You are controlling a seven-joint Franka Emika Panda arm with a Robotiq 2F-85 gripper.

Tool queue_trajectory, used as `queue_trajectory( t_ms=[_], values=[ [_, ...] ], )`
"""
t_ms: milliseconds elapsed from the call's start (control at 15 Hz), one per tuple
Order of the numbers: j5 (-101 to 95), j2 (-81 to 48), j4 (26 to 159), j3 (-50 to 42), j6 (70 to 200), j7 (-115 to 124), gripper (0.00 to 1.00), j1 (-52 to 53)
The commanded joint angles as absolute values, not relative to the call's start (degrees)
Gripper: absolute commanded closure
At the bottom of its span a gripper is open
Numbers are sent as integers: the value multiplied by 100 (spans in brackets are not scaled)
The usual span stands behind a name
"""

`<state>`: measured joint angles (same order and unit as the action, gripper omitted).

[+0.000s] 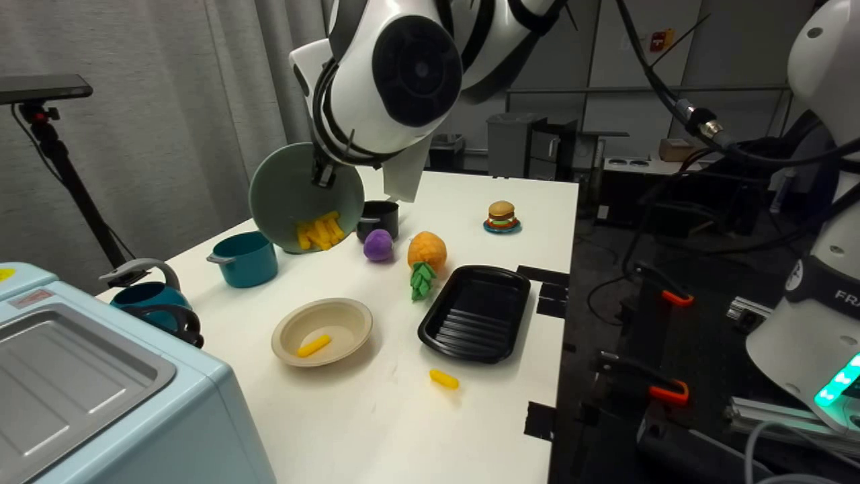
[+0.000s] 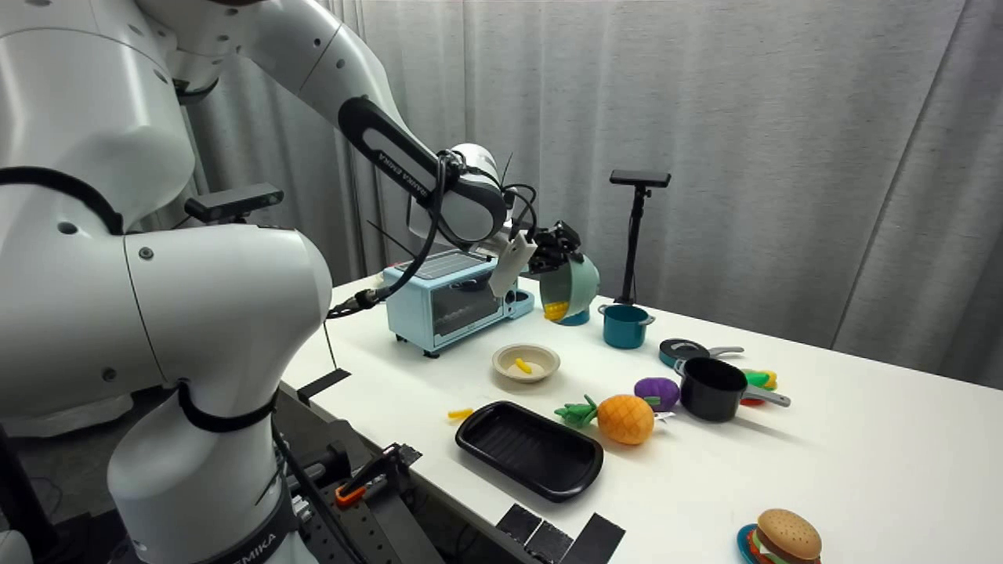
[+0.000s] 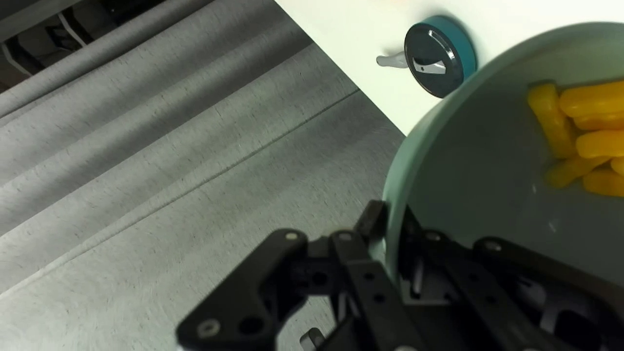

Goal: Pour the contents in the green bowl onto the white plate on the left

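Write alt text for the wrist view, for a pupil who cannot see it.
Black fingers grip a green bowl by its edge, with several yellow pieces inside. Beyond, a teal pan sits on a white table; a grey curtain covers most of the left.

Glossy white arm (image 2: 309,59); black FRANKA EMIKA strip (image 2: 403,175) and cable (image 2: 432,227) up-arm of the pincer (image 3: 393,224); pincer black; I see pale screws (image 3: 208,327) on its links (image 3: 358,279).
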<state>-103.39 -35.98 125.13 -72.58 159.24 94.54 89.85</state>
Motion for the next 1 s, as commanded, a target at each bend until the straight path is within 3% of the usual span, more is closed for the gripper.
queue_trajectory(
  t_ms=[0,933],
  values=[
    [-10771,-3541,12588,-7412,15723,9761,98,9201],
    [-11304,-3507,12621,-7386,15470,10147,98,9248]
  ],
)
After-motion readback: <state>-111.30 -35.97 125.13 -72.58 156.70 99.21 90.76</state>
